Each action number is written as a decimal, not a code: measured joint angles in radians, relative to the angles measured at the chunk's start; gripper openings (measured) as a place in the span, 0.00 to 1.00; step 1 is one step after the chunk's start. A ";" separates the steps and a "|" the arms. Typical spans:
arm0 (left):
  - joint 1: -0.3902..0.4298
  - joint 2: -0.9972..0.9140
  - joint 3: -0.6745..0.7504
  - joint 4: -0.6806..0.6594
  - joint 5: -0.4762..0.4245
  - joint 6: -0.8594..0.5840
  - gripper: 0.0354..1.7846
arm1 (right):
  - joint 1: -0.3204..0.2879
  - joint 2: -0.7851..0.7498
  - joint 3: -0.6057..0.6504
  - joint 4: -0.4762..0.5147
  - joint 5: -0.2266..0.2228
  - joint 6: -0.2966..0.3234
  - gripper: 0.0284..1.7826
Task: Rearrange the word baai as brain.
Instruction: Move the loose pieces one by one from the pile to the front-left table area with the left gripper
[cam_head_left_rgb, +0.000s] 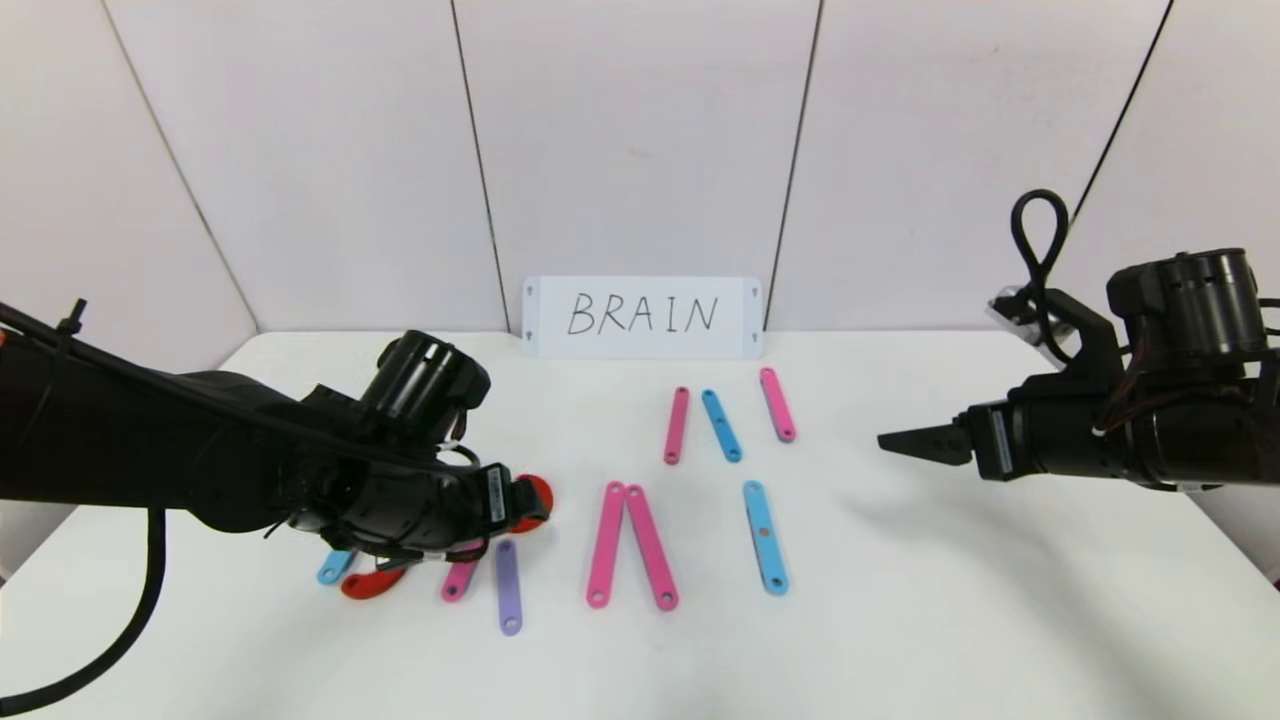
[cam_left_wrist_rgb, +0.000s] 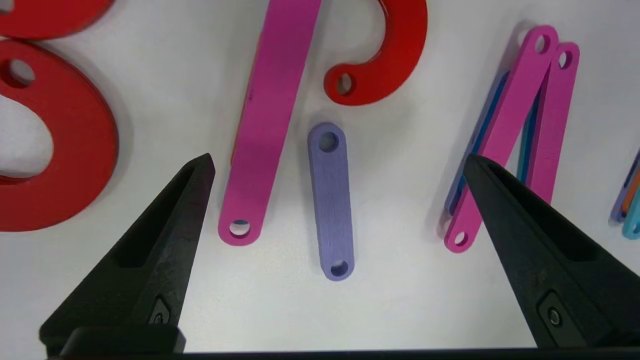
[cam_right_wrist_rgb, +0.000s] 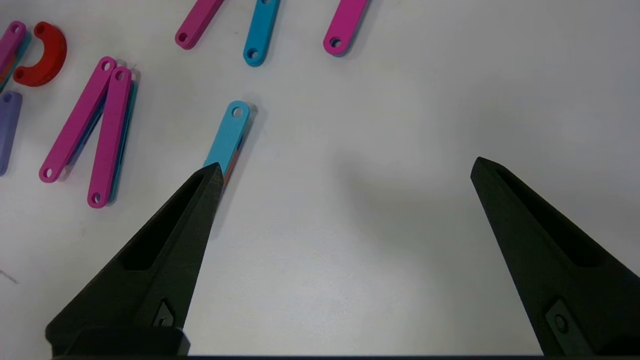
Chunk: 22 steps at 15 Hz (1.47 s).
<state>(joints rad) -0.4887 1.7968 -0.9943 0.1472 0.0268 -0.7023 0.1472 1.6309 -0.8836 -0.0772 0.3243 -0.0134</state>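
The coloured letters lie flat on the white table (cam_head_left_rgb: 900, 600). My left gripper (cam_head_left_rgb: 527, 505) hovers over the left group, open and empty. In the left wrist view (cam_left_wrist_rgb: 340, 157) a purple strip (cam_left_wrist_rgb: 331, 200) lies on the table between the spread fingers, beside a long pink strip (cam_left_wrist_rgb: 267, 125) and a red half-ring (cam_left_wrist_rgb: 385, 60). Two more red curves (cam_left_wrist_rgb: 60, 150) lie to one side. The purple strip (cam_head_left_rgb: 509, 585) also shows in the head view. My right gripper (cam_head_left_rgb: 900, 442) is open and empty above the table's right side (cam_right_wrist_rgb: 347, 165), near a light-blue strip (cam_right_wrist_rgb: 227, 140).
Two pink strips (cam_head_left_rgb: 630, 545) form an inverted V at the middle; the light-blue strip (cam_head_left_rgb: 765, 538) lies right of them. Three spare strips, pink (cam_head_left_rgb: 677, 425), blue (cam_head_left_rgb: 721, 425) and pink (cam_head_left_rgb: 777, 404), lie behind. The handwritten BRAIN card (cam_head_left_rgb: 641, 316) stands against the back wall.
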 joint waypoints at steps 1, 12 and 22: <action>0.003 0.001 0.005 -0.001 -0.017 0.013 0.97 | 0.000 0.001 0.000 0.000 0.000 0.000 0.97; 0.007 0.037 0.011 -0.020 -0.043 0.030 0.97 | 0.003 0.006 0.001 0.000 0.000 0.000 0.97; 0.007 0.030 0.009 -0.019 -0.068 0.032 0.97 | 0.003 0.009 0.001 0.000 0.000 -0.001 0.97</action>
<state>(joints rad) -0.4815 1.8266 -0.9851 0.1283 -0.0413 -0.6706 0.1500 1.6400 -0.8823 -0.0774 0.3243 -0.0147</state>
